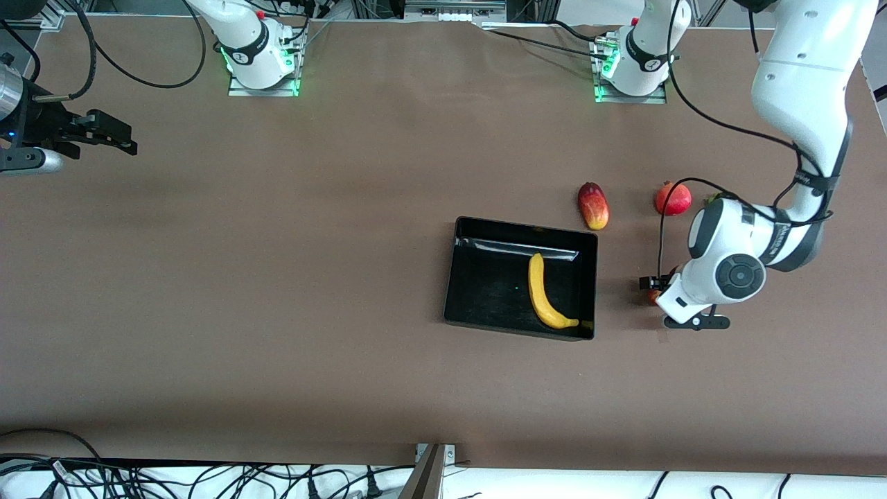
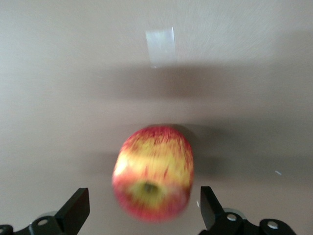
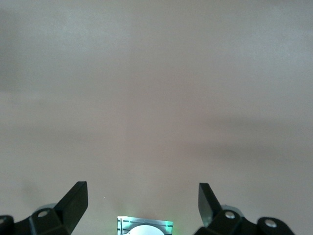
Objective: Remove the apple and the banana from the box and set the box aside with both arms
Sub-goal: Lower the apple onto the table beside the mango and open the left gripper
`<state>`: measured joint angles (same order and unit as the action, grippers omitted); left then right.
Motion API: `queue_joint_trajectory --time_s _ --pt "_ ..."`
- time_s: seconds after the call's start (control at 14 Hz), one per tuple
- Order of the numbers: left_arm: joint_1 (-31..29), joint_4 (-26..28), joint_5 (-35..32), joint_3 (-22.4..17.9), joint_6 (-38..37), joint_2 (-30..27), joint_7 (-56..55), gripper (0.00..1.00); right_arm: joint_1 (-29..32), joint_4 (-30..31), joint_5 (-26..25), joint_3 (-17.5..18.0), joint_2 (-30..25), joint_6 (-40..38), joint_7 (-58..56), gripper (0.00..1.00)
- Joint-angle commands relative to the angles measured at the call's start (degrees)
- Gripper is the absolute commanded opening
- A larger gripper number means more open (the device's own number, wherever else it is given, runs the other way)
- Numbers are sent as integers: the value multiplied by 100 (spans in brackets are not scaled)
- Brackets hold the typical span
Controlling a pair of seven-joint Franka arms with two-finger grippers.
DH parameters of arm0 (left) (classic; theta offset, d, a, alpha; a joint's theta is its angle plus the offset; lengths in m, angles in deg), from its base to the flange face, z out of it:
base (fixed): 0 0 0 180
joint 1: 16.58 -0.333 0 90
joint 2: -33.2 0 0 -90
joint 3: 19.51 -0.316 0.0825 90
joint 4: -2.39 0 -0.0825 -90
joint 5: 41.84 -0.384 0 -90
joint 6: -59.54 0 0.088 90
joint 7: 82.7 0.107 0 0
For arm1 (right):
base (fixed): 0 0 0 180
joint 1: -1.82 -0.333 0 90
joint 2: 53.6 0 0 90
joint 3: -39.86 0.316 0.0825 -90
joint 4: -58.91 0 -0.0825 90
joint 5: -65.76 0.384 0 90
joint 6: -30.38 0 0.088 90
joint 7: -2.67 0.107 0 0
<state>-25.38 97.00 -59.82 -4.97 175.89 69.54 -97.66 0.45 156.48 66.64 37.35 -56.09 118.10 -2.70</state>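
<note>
The black box [image 1: 485, 291] sits mid-table with the long yellow banana [image 1: 542, 294] lying inside it, along the wall toward the left arm's end. Beside the box, toward that end, my left gripper [image 1: 655, 290] points down over the red-and-yellow apple [image 1: 653, 297], which the hand mostly hides in the front view. In the left wrist view the apple [image 2: 152, 174] lies between the spread fingers [image 2: 78, 209] of the open left gripper [image 2: 143, 208], with a gap on each side. My right gripper [image 1: 111, 136] waits open over the right arm's end of the table, nothing between its fingers [image 3: 76, 200].
An oval red-and-yellow fruit [image 1: 593, 206] and a round red fruit [image 1: 673, 198] lie on the table farther from the front camera than the box. A pale tape patch [image 2: 160, 45] marks the table near the apple. Cables run along the table's front edge.
</note>
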Motion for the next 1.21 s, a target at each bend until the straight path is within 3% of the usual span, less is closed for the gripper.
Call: queue_joint_trajectory --time_s 0.0,0.14,0.57,0.79,1.14 --pt "448 -389 801 -56 -534 -381 -286 100 14 -54 114 -21 12 -79 -114 100" --pt "860 -653 1209 -143 -526 -374 -944 100 14 -54 114 -21 12 -79 -114 100" --pt "1626 -1181 1245 -188 -352 144 -2475 100 14 -54 114 -21 12 -79 -114 100" --pt "1969 -1278 1219 -258 272 434 -3204 100 14 -54 114 -21 12 -79 -114 100" --pt "2145 -1217 1219 -337 703 619 -3574 100 14 -54 114 -21 12 -79 -122 100"
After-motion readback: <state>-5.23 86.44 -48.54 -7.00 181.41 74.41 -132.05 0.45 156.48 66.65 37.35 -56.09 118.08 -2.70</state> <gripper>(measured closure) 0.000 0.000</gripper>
